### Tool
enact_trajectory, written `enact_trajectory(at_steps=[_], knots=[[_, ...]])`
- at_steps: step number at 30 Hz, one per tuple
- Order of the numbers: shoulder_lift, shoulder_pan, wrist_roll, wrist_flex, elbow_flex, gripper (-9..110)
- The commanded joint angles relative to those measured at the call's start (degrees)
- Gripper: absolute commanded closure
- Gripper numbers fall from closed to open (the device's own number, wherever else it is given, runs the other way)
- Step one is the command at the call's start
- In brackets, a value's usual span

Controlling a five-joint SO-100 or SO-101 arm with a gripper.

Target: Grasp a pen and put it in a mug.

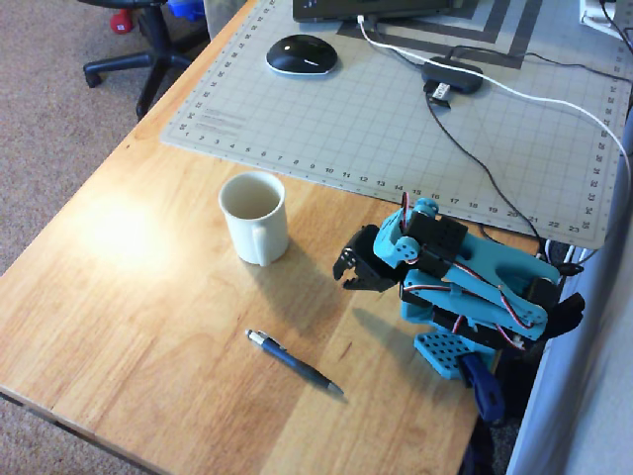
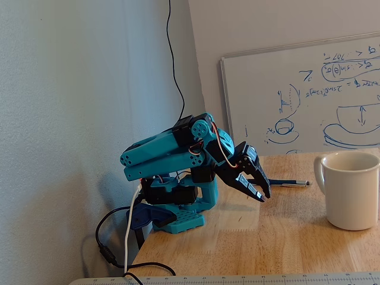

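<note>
between mug [image 1: 254, 218] and table edge [image 1: 148, 453], pen [image 1: 294, 363] lies clear; tool [image 1: 348, 274] closed, empty.

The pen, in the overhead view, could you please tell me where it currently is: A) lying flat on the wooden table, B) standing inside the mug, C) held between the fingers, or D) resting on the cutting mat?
A: the pen lies flat on the bare wooden table, apart from the mug and the gripper.
</note>
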Motion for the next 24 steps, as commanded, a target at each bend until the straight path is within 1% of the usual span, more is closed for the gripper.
enact_trajectory(at_steps=[1, 13, 15, 17, 20, 24], knots=[[1.67, -0.7, 0.88, -0.26, -0.53, 98], [1.67, -0.7, 1.23, -0.26, -0.7, 97], [1.58, -0.62, 2.72, -0.26, -1.76, 97], [1.49, -0.62, 6.86, -0.26, -2.99, 97], [-0.88, -0.97, 16.52, -0.26, -5.89, 97], [-10.63, -5.19, 30.85, -0.26, -11.78, 97]])
